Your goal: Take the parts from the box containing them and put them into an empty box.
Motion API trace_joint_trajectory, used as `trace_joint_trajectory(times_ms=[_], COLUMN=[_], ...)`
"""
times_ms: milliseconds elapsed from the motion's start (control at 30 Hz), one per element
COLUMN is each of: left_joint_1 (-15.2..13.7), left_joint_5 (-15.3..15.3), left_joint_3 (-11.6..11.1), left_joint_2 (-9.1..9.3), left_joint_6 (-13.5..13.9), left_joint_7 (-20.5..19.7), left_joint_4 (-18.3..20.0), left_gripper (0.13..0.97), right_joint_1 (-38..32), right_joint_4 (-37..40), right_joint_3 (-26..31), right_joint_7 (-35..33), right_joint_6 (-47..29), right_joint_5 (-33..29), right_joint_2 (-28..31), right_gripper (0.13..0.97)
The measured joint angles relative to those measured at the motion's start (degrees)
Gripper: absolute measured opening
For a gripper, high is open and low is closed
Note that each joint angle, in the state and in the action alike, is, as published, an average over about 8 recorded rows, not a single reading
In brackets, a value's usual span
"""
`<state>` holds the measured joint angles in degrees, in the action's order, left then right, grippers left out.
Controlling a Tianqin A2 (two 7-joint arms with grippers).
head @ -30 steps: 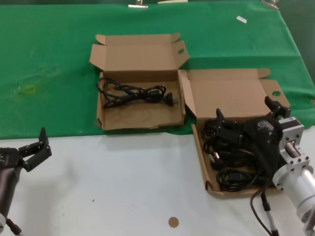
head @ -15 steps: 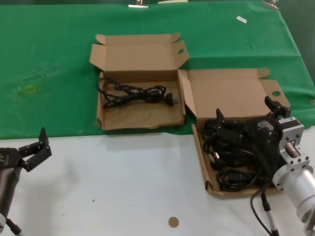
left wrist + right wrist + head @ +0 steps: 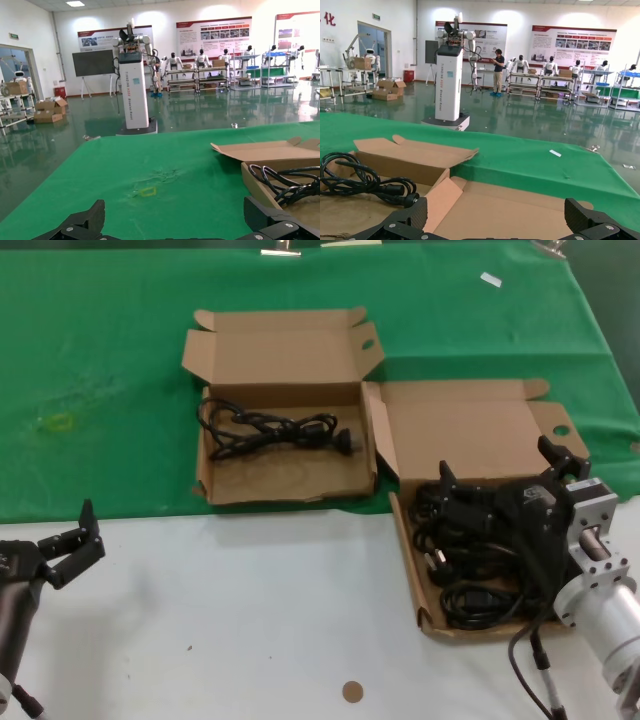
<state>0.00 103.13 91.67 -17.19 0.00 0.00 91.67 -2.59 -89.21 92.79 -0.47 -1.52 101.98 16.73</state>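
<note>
The wider brown box (image 3: 407,540) at the right holds a pile of several black power cords (image 3: 470,560). My right gripper (image 3: 500,468) hangs open just above that pile, over the box's inner lid (image 3: 520,200). The squarer brown box (image 3: 285,485) at the back centre holds one coiled black cord (image 3: 270,430), which also shows in the right wrist view (image 3: 365,182) and the left wrist view (image 3: 287,180). My left gripper (image 3: 72,545) is open and empty, low at the near left over the white table, well apart from both boxes; it shows open in its wrist view (image 3: 175,212).
A green cloth (image 3: 100,360) covers the far half of the table; the near half is white (image 3: 250,620). A small brown disc (image 3: 352,692) lies near the front edge. A yellow mark (image 3: 60,422) sits on the cloth at the left.
</note>
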Motion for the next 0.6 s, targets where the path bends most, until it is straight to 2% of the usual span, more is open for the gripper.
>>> trace_joint_trajectory(times_ms=[600], left_joint_1=[0.0], left_joint_5=[0.0], left_joint_3=[0.0], left_joint_2=[0.0], left_joint_6=[0.0], left_joint_7=[0.0], left_joint_4=[0.0], left_gripper=[0.966], right_joint_1=[0.0], right_joint_4=[0.0], right_joint_3=[0.0], right_joint_7=[0.0], right_joint_6=[0.0], right_joint_5=[0.0], right_joint_2=[0.0], right_gripper=[0.966])
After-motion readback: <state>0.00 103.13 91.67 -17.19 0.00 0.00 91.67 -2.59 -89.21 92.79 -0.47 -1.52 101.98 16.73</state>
